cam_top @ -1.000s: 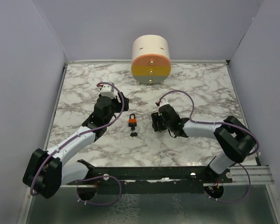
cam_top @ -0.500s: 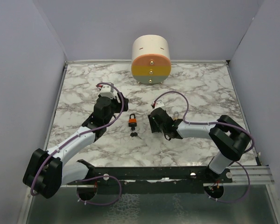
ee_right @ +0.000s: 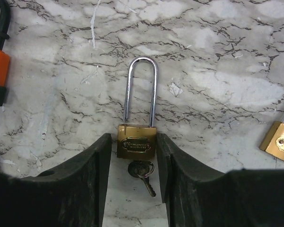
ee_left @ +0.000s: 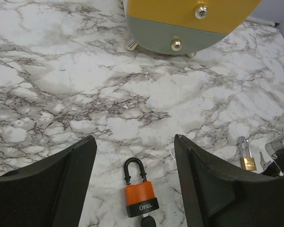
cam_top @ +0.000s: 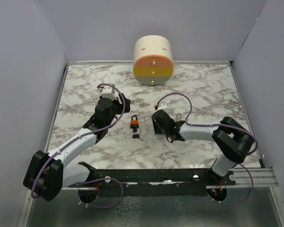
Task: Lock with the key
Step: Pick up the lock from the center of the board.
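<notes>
A drum-shaped box (cam_top: 153, 60), cream with orange, yellow and grey bands and small knobs on its face, is set at the middle of the table's far edge, well apart from everything else. An orange padlock (ee_left: 139, 196) is laid flat near the middle of the table (cam_top: 203, 90), its shackle toward the far edge and a dark key (cam_top: 137, 136) at its near end. It is found just ahead of the left fingers (ee_left: 52, 189), which are spread wide and grasp nothing.

Toward the right edge from it, the long-shackled brass padlock (ee_right: 136, 138) is laid flat. Its shackle is pointed away from the right arm, and its key (ee_right: 143, 172) is seen at the keyway end, touching the body. The right fingers (ee_right: 75, 189) are set on either side of that body, still parted. A sliver of table is seen between one finger and the brass, so the lock is not clamped. A second brass padlock (ee_right: 279, 142) is cut off at the edge of the right wrist view, near that arm.

The table is marble-patterned, white veined with grey, and is enclosed by plain pale lilac walls on three sides. A black rail (cam_top: 156, 177) is run along the near edge.
</notes>
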